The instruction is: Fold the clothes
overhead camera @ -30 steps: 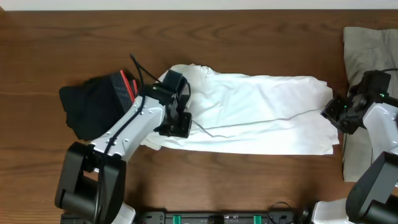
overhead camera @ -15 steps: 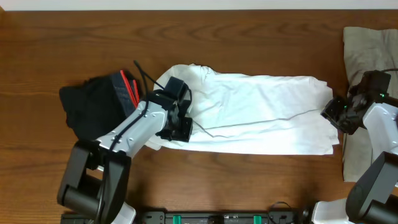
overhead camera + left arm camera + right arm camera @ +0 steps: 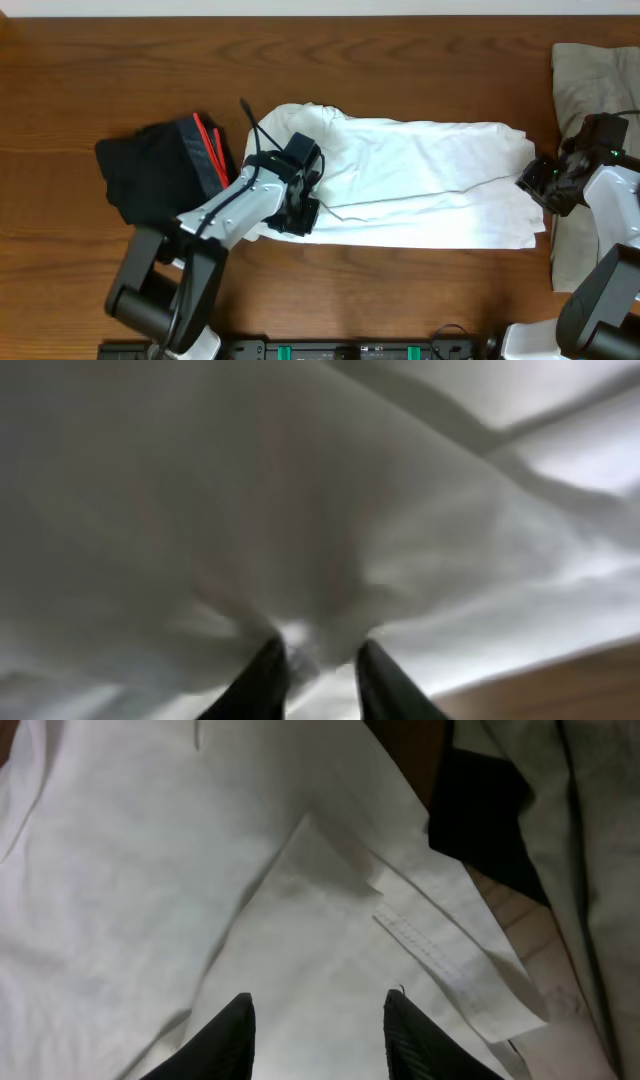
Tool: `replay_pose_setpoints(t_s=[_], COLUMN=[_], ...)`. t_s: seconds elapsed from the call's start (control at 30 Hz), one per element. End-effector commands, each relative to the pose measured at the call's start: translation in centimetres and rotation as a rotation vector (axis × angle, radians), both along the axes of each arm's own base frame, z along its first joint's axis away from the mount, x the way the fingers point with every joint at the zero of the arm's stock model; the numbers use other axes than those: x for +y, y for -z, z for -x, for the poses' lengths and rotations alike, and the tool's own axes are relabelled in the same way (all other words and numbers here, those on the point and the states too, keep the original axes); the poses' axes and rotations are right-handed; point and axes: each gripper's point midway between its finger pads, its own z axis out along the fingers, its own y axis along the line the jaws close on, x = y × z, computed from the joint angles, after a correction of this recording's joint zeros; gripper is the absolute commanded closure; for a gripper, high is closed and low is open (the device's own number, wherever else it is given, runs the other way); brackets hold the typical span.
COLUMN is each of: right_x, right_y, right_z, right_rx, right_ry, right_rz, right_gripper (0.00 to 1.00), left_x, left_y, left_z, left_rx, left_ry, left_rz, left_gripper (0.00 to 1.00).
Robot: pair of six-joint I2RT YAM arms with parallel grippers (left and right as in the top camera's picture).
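Note:
The white T-shirt (image 3: 420, 180) lies folded into a long band across the table's middle. My left gripper (image 3: 300, 212) is at its left end, near the front edge. In the left wrist view its fingers (image 3: 318, 660) are nearly closed, with a bunch of white cloth (image 3: 300, 510) pinched between them. My right gripper (image 3: 530, 180) is at the shirt's right end. In the right wrist view its fingers (image 3: 320, 1020) are spread open above flat white cloth (image 3: 200, 870). Black shorts (image 3: 150, 170) with a red-striped waistband lie left of the shirt.
A khaki-grey garment (image 3: 590, 75) lies at the right edge of the table, under and behind the right arm, and also shows in the right wrist view (image 3: 590, 840). Brown wooden table (image 3: 400, 70) stretches behind the shirt, with a strip of it in front.
My left gripper has moved down and slightly toward the front along the shirt's left end. The right arm has not moved.

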Motion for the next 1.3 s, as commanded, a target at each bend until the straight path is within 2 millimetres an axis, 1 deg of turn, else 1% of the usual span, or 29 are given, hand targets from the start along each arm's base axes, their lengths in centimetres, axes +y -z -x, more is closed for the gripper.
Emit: replay_pose_setpoints(t_s=[0.0,0.07,0.1,0.17,0.33,0.43,0.6,0.77,1.0,1.07,1.13,1.2,1.23,1.27], right_x=[0.1,0.1,0.1,0.1,0.1,0.1,0.1,0.1,0.1,0.1,0.1,0.1,0.1,0.1], right_y=[-0.4,-0.4,-0.4,-0.4,-0.4,-0.4,-0.4,-0.4,-0.4,-0.4,-0.4,-0.4,-0.4,-0.4], right_z=[-0.5,-0.5,-0.5,-0.5,-0.5,-0.5,-0.6,-0.6,-0.6,-0.6,-0.6,-0.6,-0.5,-0.5], right_rx=[-0.010,-0.010,-0.010,-0.010,-0.010,-0.011,-0.013,-0.014,-0.014,-0.014,-0.013,-0.011,-0.010,-0.010], right_ry=[-0.011,-0.011,-0.011,-0.011,-0.011,-0.011,-0.011,-0.011,-0.011,-0.011,-0.011,-0.011,-0.011,-0.011], right_rz=[0.007,0.007,0.007,0.007,0.007,0.007,0.008,0.008,0.008,0.008,0.008,0.007,0.007,0.007], right_gripper=[0.60,0.59,0.59,0.59,0.59,0.59,0.59,0.59,0.59,0.59,0.59,0.59,0.59,0.59], left_x=[0.7,0.5,0.3,0.0,-1.2,-2.0,-3.2,-4.3,-5.2,-5.5,-5.6,-5.3,-5.1,-4.7], left_y=[0.7,0.2,-0.4,-1.7,-6.2,-7.7,-7.9,-7.5,-6.3,-6.1,-5.7,-5.6,-5.7,-5.7], left_z=[-0.4,-0.8,-1.1,-1.7,-3.9,-5.4,-7.6,-9.3,-10.1,-10.1,-9.9,-9.6,-9.3,-9.1], left_rx=[-0.014,-0.026,-0.035,-0.050,-0.116,-0.175,-0.272,-0.341,-0.360,-0.359,-0.349,-0.329,-0.318,-0.305], left_ry=[0.023,0.018,0.017,0.017,0.022,0.057,0.145,0.219,0.269,0.274,0.275,0.255,0.240,0.219], left_rz=[-0.048,-0.041,-0.036,-0.028,0.006,0.033,0.069,0.090,0.096,0.097,0.093,0.083,0.076,0.070], left_gripper=[0.87,0.93,0.94,0.94,0.94,0.94,0.94,0.94,0.94,0.92,0.74,0.47,0.43,0.29])
